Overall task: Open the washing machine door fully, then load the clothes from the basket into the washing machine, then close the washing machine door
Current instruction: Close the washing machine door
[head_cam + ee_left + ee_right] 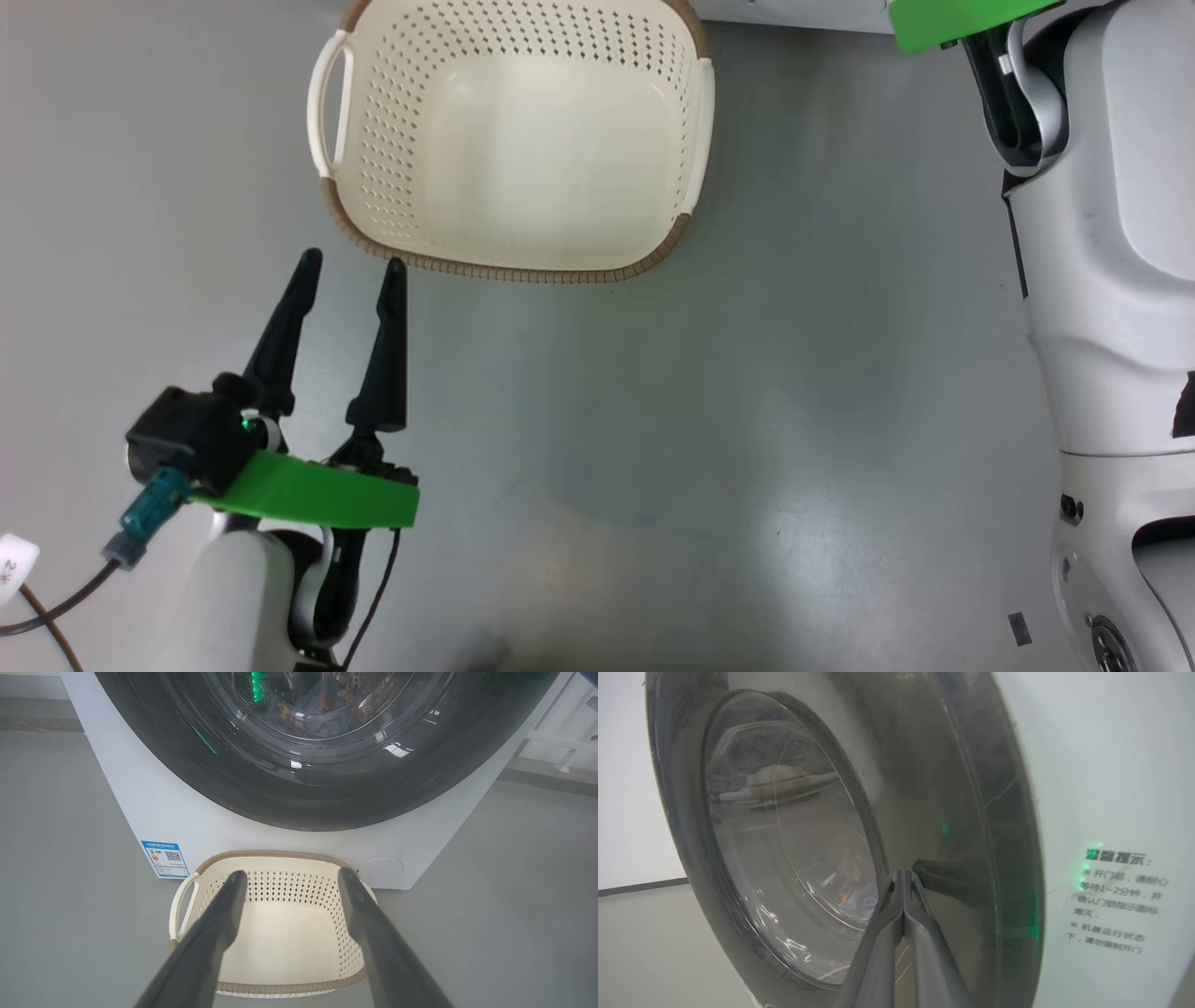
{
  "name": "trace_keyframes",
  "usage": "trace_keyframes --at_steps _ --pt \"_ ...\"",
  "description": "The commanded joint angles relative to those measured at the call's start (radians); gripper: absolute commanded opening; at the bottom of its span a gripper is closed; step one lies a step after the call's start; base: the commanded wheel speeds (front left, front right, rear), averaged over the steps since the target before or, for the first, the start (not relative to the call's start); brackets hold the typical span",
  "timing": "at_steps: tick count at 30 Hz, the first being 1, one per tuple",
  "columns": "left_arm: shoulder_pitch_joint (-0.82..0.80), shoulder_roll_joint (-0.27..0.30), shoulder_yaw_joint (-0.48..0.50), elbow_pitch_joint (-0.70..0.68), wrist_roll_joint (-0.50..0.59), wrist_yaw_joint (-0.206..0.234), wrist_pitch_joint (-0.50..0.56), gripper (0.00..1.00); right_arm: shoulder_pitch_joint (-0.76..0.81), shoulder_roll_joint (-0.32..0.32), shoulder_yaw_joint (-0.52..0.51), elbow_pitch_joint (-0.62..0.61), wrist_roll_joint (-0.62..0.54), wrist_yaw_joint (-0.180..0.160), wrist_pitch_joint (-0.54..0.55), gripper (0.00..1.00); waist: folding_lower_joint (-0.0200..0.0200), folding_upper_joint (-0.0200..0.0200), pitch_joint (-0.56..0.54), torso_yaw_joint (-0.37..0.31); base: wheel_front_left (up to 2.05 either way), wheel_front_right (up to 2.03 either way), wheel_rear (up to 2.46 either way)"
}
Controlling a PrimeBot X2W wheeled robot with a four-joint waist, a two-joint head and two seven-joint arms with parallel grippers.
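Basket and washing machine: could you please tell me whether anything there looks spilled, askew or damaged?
Nothing stands out. The basket sits upright and empty before the washing machine, and the clothes lie inside behind the washing machine door, none on the floor.

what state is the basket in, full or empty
Empty: the basket shows a bare floor in the head view; the clothes sit behind the door glass.

Cream-white on the basket [373,140], dotted with diamond holes; brown weave along its rim [504,273]. White on the washing machine [187,816], glossy black on its door [187,756], blue around the label [164,858]. Light blue with orange-brown prints on the clothes [317,711]. Grey across the floor [747,420]. Black on the left claw [353,259], green on its plate [317,495].
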Motion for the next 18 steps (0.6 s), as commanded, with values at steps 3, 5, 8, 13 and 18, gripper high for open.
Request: trace_keyframes --at_steps 3,5,8,13,18 --pt "-0.004 0.025 0.029 -0.024 -0.003 -0.002 -0.006 1.0 -0.04 0.018 -0.009 -0.018 -0.003 -0.007 -0.003 0.0 0.0 0.0 0.001 -0.003 0.0 0.0 0.0" --pt "-0.005 0.025 0.03 -0.023 -0.003 -0.002 -0.006 1.0 -0.034 0.019 -0.007 -0.02 0.0 -0.007 -0.003 0.0 0.0 0.0 -0.002 -0.006 0.0 0.0 0.0" --pt "-0.003 0.025 0.034 -0.019 -0.003 -0.002 -0.006 1.0 -0.004 0.022 0.019 -0.02 0.018 -0.007 -0.003 0.0 0.0 0.0 -0.017 -0.012 0.0 0.0 0.0" --pt "0.004 0.027 0.046 -0.016 0.0 -0.002 -0.006 1.0 0.068 0.015 0.068 -0.034 0.06 -0.007 -0.003 0.0 0.0 0.0 -0.05 -0.022 0.0 0.0 0.0" --pt "0.015 0.031 0.061 -0.015 0.003 -0.002 -0.006 1.0 0.162 0.007 0.099 -0.055 0.111 -0.007 -0.003 0.0 0.0 0.0 -0.086 -0.039 0.0 0.0 0.0"
